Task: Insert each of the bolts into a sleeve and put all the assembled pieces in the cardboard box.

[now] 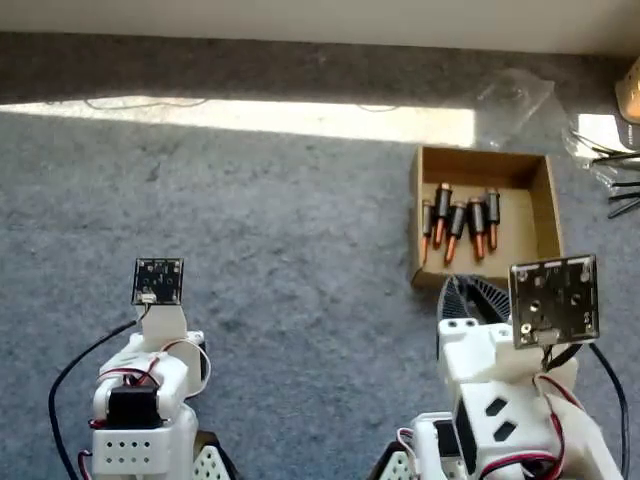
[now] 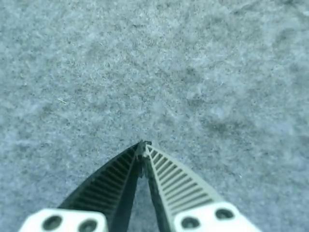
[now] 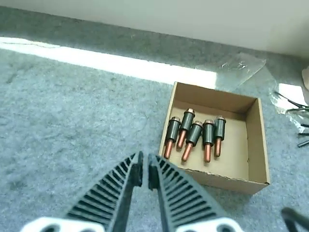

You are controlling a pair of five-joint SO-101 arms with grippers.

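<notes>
The cardboard box (image 1: 535,175) stands on the grey carpet at the right, also in the right wrist view (image 3: 251,145). Inside lie several copper bolts in dark sleeves (image 1: 458,222), side by side (image 3: 193,133). My right gripper (image 3: 144,166) hangs above the carpet just short of the box's near wall, its fingers nearly together with nothing between them; the high view shows its dark fingers (image 1: 470,295) by that wall. My left gripper (image 2: 144,145) is shut, empty, over bare carpet; its arm (image 1: 150,370) stands at the lower left.
A crumpled clear plastic bag (image 1: 515,95) lies behind the box. Black cable ties (image 1: 615,185) and more plastic lie at the far right edge. A bright sunlit strip (image 1: 250,115) crosses the carpet at the back. Open carpet spreads between the arms.
</notes>
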